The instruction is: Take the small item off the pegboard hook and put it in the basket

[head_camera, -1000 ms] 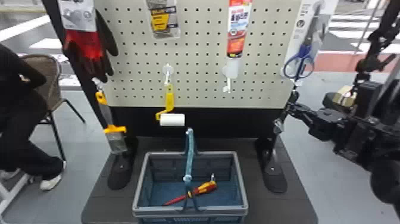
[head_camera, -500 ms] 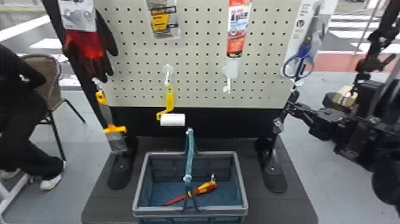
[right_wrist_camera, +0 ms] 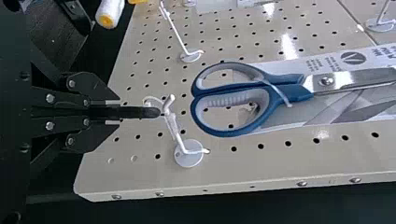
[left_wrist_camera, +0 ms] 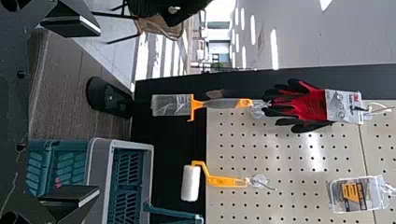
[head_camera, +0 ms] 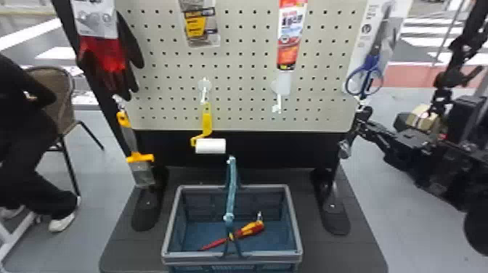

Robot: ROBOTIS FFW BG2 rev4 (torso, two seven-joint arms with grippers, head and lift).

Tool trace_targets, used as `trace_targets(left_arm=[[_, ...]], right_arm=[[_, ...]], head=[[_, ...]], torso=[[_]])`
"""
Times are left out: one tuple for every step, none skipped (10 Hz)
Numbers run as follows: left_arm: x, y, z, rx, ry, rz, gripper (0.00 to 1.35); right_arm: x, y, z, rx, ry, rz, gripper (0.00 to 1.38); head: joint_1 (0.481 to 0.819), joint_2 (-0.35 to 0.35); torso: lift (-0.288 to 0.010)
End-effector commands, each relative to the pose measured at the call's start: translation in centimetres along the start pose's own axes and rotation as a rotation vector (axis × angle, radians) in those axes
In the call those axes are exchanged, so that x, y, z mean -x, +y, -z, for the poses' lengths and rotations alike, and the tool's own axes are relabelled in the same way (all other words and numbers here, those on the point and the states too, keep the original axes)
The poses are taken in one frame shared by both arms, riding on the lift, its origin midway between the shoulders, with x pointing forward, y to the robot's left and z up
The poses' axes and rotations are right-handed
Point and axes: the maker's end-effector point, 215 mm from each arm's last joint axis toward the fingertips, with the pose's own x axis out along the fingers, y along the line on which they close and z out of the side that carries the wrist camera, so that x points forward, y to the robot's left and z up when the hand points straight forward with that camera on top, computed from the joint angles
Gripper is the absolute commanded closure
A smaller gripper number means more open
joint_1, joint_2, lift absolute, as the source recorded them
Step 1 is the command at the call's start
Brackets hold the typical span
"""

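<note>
The right gripper (right_wrist_camera: 113, 112) has its jaws closed on nothing beside an empty hook, at the pegboard's (head_camera: 247, 125) four o'clock; the left gripper (left_wrist_camera: 95, 111) gapes wide, empty. A crooked pull could snag the loop (right_wrist_camera: 152, 99) on the hook (right_wrist_camera: 180, 142), dropping the item outside the basket (head_camera: 268, 256).

Red pack (head_camera: 289, 38) and glove card (head_camera: 96, 20) partly beyond head view's top edge

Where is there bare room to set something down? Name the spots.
Dark base, between basket and right stand foot; basket floor left of the screwdriver. Crowded: the hook below the scissors, where right tool is closed on nothing.
</note>
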Motion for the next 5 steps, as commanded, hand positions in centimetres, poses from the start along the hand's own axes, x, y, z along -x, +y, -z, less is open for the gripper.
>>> trace_targets(left_arm=[[0.0, -0.1, 0.0, 0.001, 0.001, 0.000, 0.13], [0.0, -0.1, 0.0, 0.001, 0.001, 0.000, 0.14], [0.0, -0.1, 0.1, 0.001, 0.001, 0.000, 0.14], [0.0, -0.1, 0.1, 0.001, 0.001, 0.000, 0.14], [0.0, -0.1, 0.1, 0.002, 0.002, -0.002, 0.14]], right_arm=[[0.2, 0.2, -0.4, 0.004, -0.007, -0.003, 1.28], [0.3, 0.3, -0.5, 0.005, -0.011, 0.000, 1.28], [0.6, 0.5, -0.8, 0.007, -0.019, -0.003, 1.28], [0.8, 0.9, -0.9, 0.003, -0.024, -0.007, 1.28], [0.9, 1.5, -1.2, 0.006, -0.030, -0.015, 1.28]], head=[[0.549, 0.000], [0.549, 0.000], [0.549, 0.000], [0.549, 0.000], [0.549, 0.000]], torso=[[-0.100], [-0.100], [-0.100], [-0.100], [-0.100]])
